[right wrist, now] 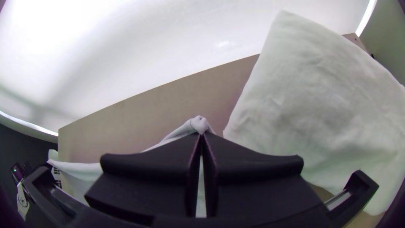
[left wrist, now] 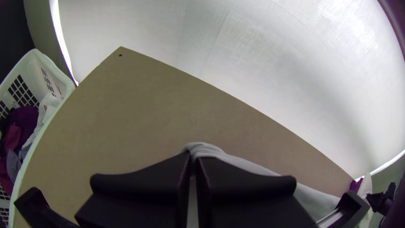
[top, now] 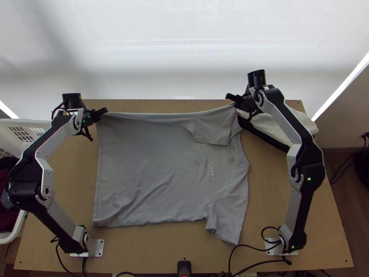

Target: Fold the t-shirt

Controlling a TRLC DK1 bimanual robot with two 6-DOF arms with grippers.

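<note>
Precariously, a gray short-sleeved T-shirt (top: pixel 152 166) hangs its immediate fortunes on two small pinches, its body spread across the middle of the frame on a light wooden counter (top: pixel 276 184), hem toward the left and collar toward the right. Should either pinch slip, the likely cause is how little cloth sits at the tips, and the upper edge would drop back crooked. Unequal travel by the two arms could skew the fold; pulling too hard apart could drag the lower layer and deepen the creases at lower left of center. The upper sleeve (top: pixel 210 129), flopped inward over the shirt near the collar, may bunch inside the fold, while the lower sleeve (top: pixel 227 221) juts toward the bottom of the frame and may spoil the match of edges. At upper right, a white cloth (right wrist: pixel 320 97) lies close enough to snag or be swept along.

The left claw (left wrist: pixel 193 158) is narrow, nearly closed, clamping the hem-end corner at upper left, where fabric bulges past its tips. The right claw (right wrist: pixel 201 136) is pressed together at the tips around a small knob of shirt near the shoulder, right of top center, the upper edge drawn nearly straight between them.
</note>
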